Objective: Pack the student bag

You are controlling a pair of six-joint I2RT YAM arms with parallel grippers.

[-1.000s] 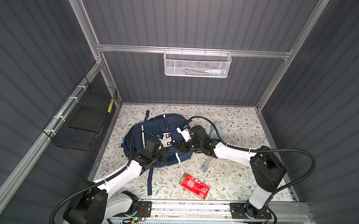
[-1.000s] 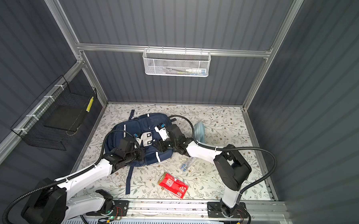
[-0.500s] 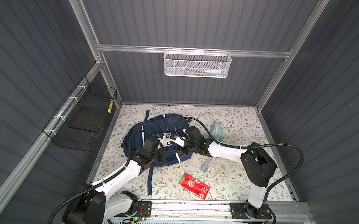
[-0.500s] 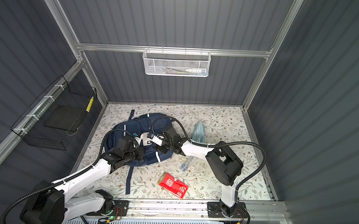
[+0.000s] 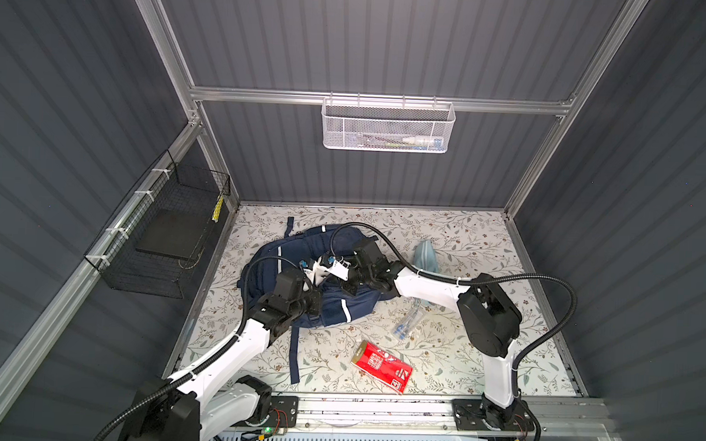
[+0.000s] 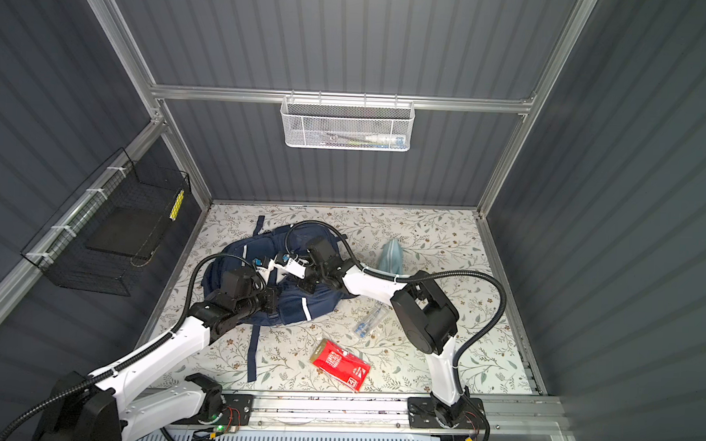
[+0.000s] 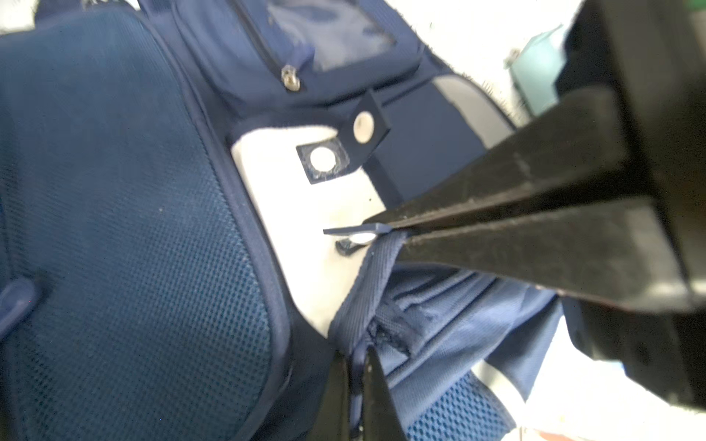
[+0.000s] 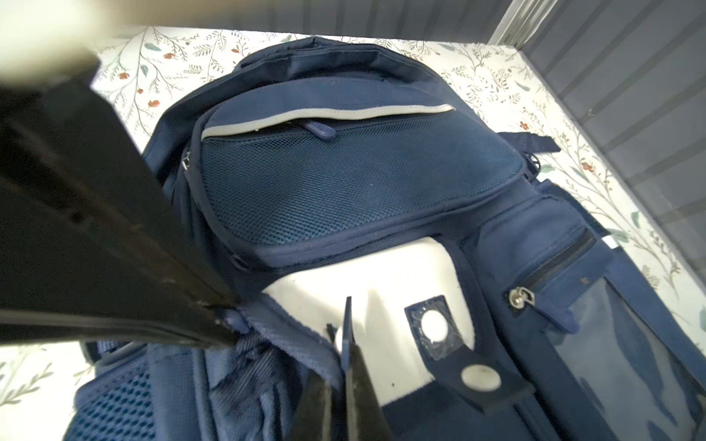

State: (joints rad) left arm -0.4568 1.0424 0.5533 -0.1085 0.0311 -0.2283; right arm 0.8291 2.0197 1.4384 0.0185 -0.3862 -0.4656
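Bag [image 5: 331, 310] lies flat on the desk [image 5: 485, 243], left of centre in both top views. My left pincer [image 7: 357, 366] is clamped shut on the pocket rim [image 7: 378, 267]. My right pincer [image 8: 338, 366] is closed on a thin snap tab [image 8: 347, 324] just beside it. Likely faults: the tab may slip free under a hard pull, and an uneven pull between the two grips may drag or lift the whole bag instead of opening the pocket. Red packet [image 5: 382, 366], pen pack [image 5: 406, 324] and blue pouch [image 5: 425, 255] lie unpacked on the desk. My right arm spans between them and the bag, and neither pincer is free to fetch them.
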